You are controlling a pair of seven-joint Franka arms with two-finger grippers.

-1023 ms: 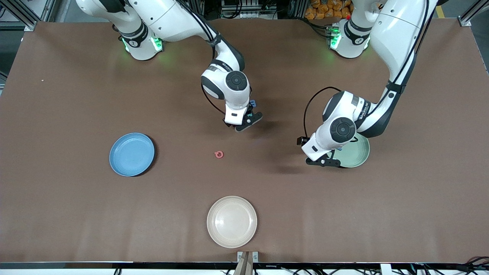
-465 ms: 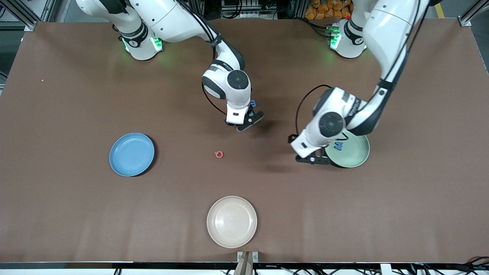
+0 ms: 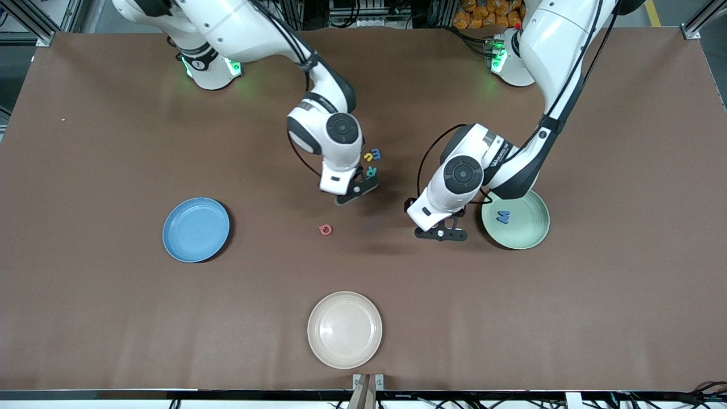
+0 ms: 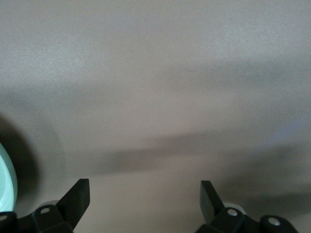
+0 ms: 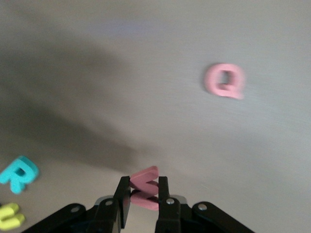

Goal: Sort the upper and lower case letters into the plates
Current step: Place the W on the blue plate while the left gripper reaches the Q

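Front view: the left gripper (image 3: 440, 233) has slid off the mint plate (image 3: 531, 236), leaving a blue M (image 3: 502, 216) there. The right gripper (image 3: 353, 192) now lifts clear of the teal R (image 3: 370, 171).

Left wrist: fingers (image 4: 77, 194) spread, empty.

Right wrist: jaws pinching a pink letter (image 5: 144, 187); pink Q (image 5: 224, 80) waits. Next drop likely.

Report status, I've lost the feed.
Right gripper shut on pink letter. Left gripper open beside mint plate, blue M in it. Nothing blocking.
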